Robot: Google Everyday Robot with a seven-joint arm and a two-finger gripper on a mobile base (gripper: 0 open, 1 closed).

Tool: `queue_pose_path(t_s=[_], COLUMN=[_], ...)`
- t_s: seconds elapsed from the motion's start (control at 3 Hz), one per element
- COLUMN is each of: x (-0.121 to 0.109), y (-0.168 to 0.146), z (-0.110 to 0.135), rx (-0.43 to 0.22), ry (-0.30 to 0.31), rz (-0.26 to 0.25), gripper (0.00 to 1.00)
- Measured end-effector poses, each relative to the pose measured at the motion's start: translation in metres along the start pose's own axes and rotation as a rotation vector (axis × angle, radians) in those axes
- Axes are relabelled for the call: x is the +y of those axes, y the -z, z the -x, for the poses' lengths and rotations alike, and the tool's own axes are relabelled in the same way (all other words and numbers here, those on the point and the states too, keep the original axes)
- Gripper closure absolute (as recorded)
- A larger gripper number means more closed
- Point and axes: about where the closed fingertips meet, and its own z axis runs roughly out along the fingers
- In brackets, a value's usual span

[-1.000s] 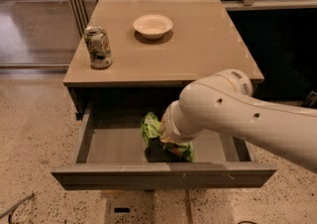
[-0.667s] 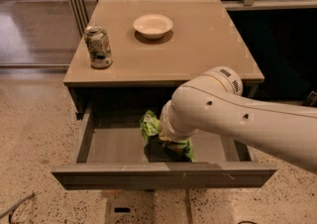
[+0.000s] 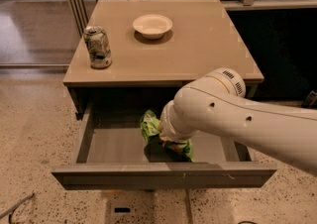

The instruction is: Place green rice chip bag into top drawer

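Observation:
The green rice chip bag point(image 3: 151, 128) lies crumpled inside the open top drawer point(image 3: 163, 176), near its middle. Only its left part and a lower right corner point(image 3: 184, 148) show. My white arm point(image 3: 233, 119) reaches in from the right and covers the rest of the bag. My gripper point(image 3: 166, 141) is down in the drawer at the bag, hidden under the arm's wrist.
A tan table point(image 3: 198, 54) stands above the drawer. On it are a green-and-white can point(image 3: 97, 46) at the left and a white bowl point(image 3: 152, 25) at the back middle. Speckled floor surrounds the table; a dark area lies to the right.
My arm has shifted a little to the left over the drawer. The bag stays in the drawer, still partly covered by the arm.

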Motion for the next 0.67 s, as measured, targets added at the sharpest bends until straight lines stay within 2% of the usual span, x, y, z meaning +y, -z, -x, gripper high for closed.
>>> queue_pose_path(t_s=[0.33, 0.67], x=[-0.003, -0.016], y=[-0.015, -0.039], z=[-0.001, -0.007], rx=[0.023, 0.051], ry=[0.049, 0.103], rz=[-0.017, -0.035], gripper=[1.0, 1.0])
